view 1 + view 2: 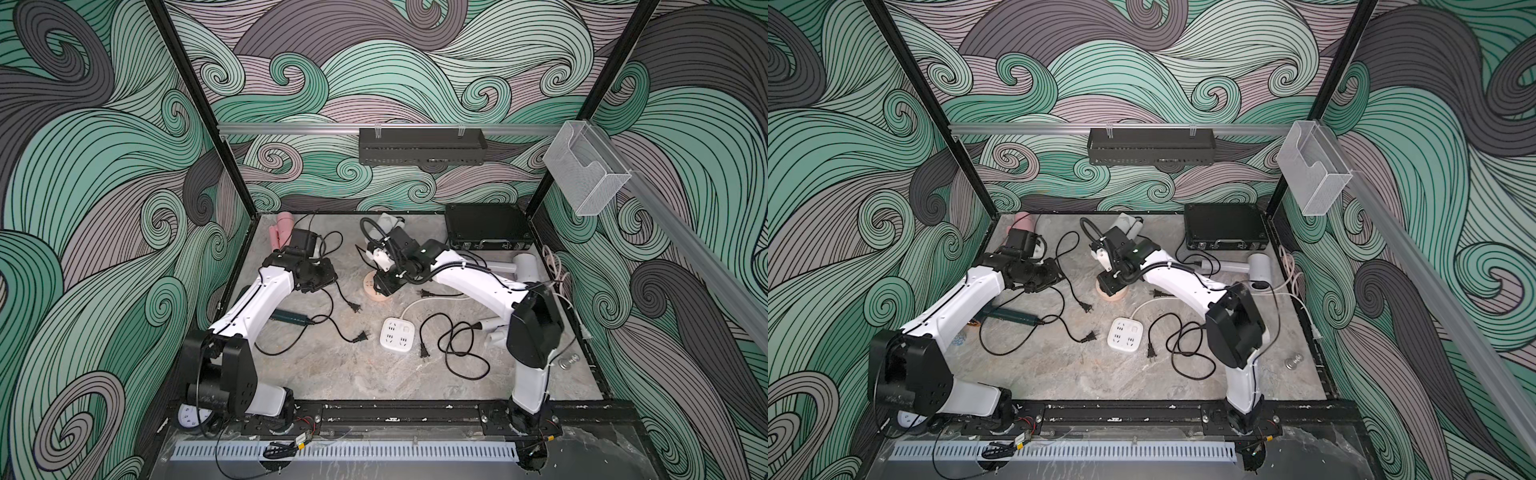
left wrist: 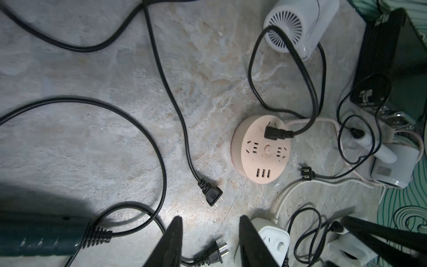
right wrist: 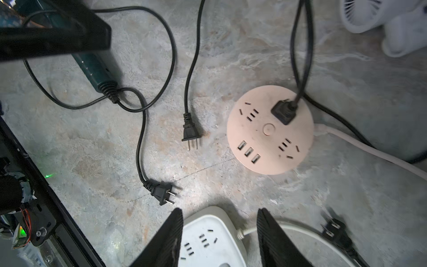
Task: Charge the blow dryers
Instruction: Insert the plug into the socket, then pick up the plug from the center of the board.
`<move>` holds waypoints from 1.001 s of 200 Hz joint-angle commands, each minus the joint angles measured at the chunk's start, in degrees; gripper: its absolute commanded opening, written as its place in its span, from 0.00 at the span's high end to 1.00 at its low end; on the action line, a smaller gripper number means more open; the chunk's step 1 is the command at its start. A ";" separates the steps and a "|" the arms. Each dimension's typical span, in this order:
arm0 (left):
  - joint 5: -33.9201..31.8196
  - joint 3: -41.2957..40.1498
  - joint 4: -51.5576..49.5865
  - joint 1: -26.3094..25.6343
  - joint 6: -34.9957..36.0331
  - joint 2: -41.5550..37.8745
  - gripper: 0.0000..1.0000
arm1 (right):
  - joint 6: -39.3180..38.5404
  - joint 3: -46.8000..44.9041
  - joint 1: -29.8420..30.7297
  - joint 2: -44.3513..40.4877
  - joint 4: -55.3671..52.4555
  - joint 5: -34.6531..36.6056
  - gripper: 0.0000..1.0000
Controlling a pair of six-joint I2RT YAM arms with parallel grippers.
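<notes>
In both top views a pink blow dryer lies back left, a dark green one under my left arm, and white ones at the back, right and by my right arm. The back white dryer's plug sits in the round peach hub. Loose plugs lie on the floor. My left gripper hangs open above a loose plug, holding nothing. My right gripper is open and empty above the peach hub.
A square white socket hub sits mid-table with its white cable running right. A black case stands at the back right. Black cords loop across the marble floor. A loose plug and coiled cord lie right of the white hub.
</notes>
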 commanded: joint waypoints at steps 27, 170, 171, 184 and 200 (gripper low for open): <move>0.29 -4.01 0.51 5.31 -2.80 -6.87 0.61 | 0.73 12.97 6.98 11.49 -6.57 5.91 0.41; 4.89 -11.69 0.18 10.34 -1.24 -13.13 0.61 | -1.60 26.95 8.42 28.83 -10.55 10.72 0.44; 4.89 -11.69 0.15 10.36 -1.24 -13.13 0.61 | -1.65 26.98 8.43 28.89 -10.57 10.77 0.44; 4.89 -11.81 0.04 10.46 -1.31 -13.13 0.61 | -1.78 27.12 8.38 29.36 -10.91 10.84 0.45; 4.99 -11.80 0.04 10.47 -1.32 -13.04 0.61 | -1.89 26.46 8.43 29.30 -11.10 10.67 0.46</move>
